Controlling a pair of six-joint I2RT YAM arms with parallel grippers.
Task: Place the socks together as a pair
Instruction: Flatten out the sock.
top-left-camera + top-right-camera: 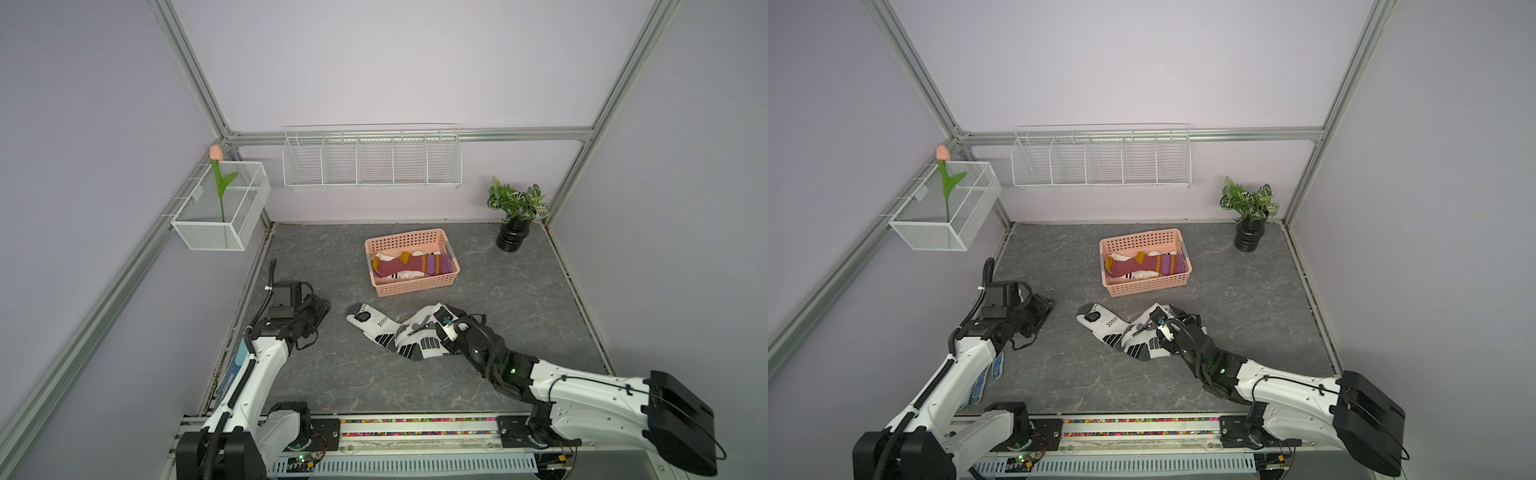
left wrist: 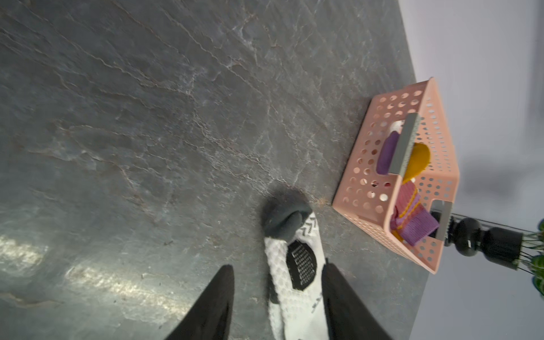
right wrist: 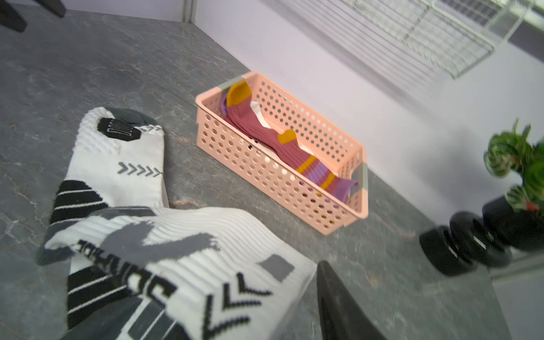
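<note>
**Sports socks laid across each other, in front of the basket**

Two white sports socks sit on the surface [image 1: 332, 382] just in front of the basket [image 1: 411, 286], on the robot's side of it. One sock [image 1: 372, 326] lies flat with its grey toe pointing away from the right arm. The other sock [image 1: 419, 332] is draped over the first one's leg part, so they overlap in a loose V and do not lie edge to edge. I judge this as the pairing step: the top sock has been set on its mate so the two can be handled as one. The lay is skewed and may need squaring. The basket already holds maroon socks [image 1: 415, 266] over something white, which suggests finished pairs go there.

The right fingers [image 3: 335, 303] hang over the top sock's cuff end, the end away from the basket's near corner. In the right wrist view one finger stands just beside the cuff's edge and the other is hidden by fabric. They are opening and have let go of the cuff.

The left fingers [image 2: 216, 300] are spread and hold nothing. They are moving on the far side of the flat sock from the right arm, aimed at its toe. In both top views they are near it but apart.
</note>
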